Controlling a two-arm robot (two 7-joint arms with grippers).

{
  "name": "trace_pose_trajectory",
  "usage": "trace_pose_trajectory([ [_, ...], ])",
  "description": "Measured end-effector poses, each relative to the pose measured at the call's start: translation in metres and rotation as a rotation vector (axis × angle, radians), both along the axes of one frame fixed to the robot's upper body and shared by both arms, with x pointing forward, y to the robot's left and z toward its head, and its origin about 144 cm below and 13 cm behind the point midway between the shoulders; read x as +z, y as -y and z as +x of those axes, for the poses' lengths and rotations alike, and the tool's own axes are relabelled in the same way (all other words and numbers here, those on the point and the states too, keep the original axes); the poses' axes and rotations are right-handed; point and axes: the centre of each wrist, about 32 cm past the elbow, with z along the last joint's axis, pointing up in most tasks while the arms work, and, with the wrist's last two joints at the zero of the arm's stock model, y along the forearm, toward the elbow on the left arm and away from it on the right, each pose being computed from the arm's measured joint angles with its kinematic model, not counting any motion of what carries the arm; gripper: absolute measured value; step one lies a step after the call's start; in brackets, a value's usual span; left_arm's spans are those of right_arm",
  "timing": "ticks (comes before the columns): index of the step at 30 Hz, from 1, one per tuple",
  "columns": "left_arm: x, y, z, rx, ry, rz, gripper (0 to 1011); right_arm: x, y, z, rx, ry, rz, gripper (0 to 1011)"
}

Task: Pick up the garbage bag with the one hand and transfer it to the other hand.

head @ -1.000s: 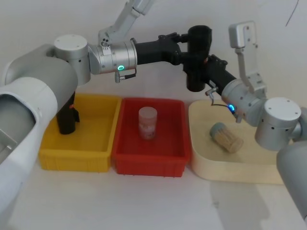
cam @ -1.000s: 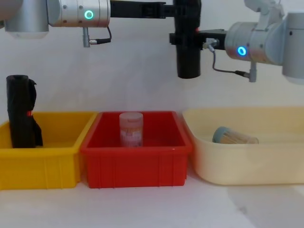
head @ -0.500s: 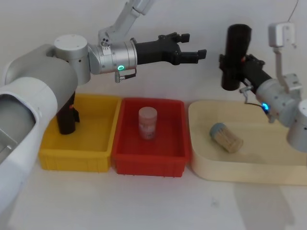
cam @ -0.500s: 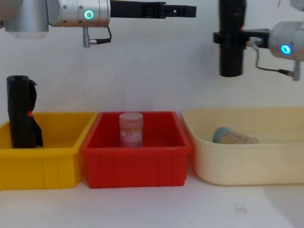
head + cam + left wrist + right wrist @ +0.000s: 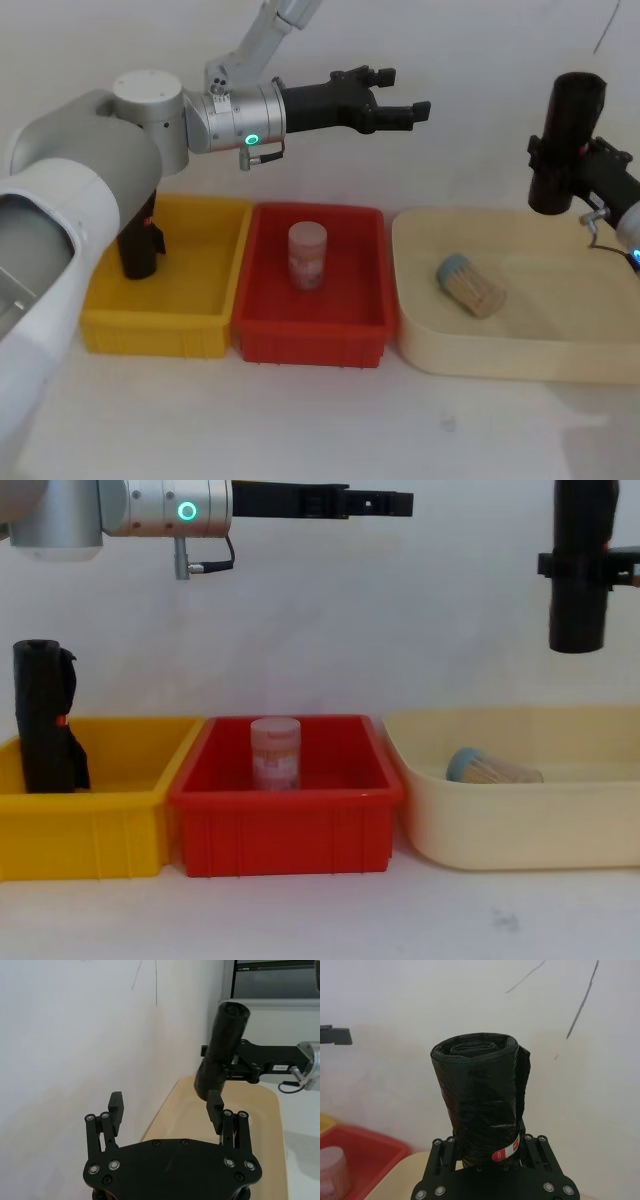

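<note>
The garbage bag [image 5: 565, 140], a black roll of plastic, hangs upright in the air above the cream tray, with my right gripper [image 5: 560, 165] shut on its middle. In the chest view the garbage bag [image 5: 580, 575] sits high at the right edge, clamped by the right gripper [image 5: 580, 568]. The right wrist view looks up the garbage bag [image 5: 479, 1095] from the right gripper [image 5: 487, 1152], with a small red label near the grip. My left gripper [image 5: 405, 95] stands open and holds nothing, level, high above the red bin, well left of the bag. Its view shows the left gripper [image 5: 165, 1105] wide apart, the garbage bag [image 5: 222, 1050] farther off.
A yellow bin [image 5: 195, 335] at the left holds another black roll [image 5: 140, 245] standing upright. The red bin [image 5: 310, 345] in the middle holds a pink jar [image 5: 308, 256]. A capped cylinder [image 5: 470, 285] lies in the cream tray [image 5: 500, 355] at the right.
One second ago the right gripper held the bag nearer the red bin. The left gripper has stayed open; the right gripper has carried the bag to the right.
</note>
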Motion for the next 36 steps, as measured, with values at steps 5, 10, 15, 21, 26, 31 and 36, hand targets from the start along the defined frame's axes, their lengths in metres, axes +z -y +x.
trace_pose_trajectory([
  [5,0.0,0.0,0.0,0.0,0.0,0.0,1000,0.0,0.011,-0.011,0.014,-0.007,-0.01,571],
  [10,0.0,0.0,0.0,0.0,0.0,0.0,1000,0.001,0.017,-0.018,0.023,-0.009,-0.017,690],
  [15,0.0,0.0,0.0,0.0,0.0,0.0,1000,0.002,0.021,-0.023,0.031,-0.011,-0.022,830],
  [21,0.0,0.0,0.0,0.0,0.0,0.0,1000,0.002,0.024,-0.026,0.036,-0.014,-0.027,962],
  [26,0.0,0.0,0.0,0.0,0.0,0.0,1000,0.002,0.025,-0.029,0.039,-0.015,-0.03,1000],
  [31,0.0,0.0,0.0,0.0,0.0,0.0,1000,0.002,0.026,-0.03,0.041,-0.015,-0.031,1000],
  [36,0.0,0.0,0.0,0.0,0.0,0.0,1000,0.002,0.027,-0.031,0.043,-0.016,-0.033,1000],
])
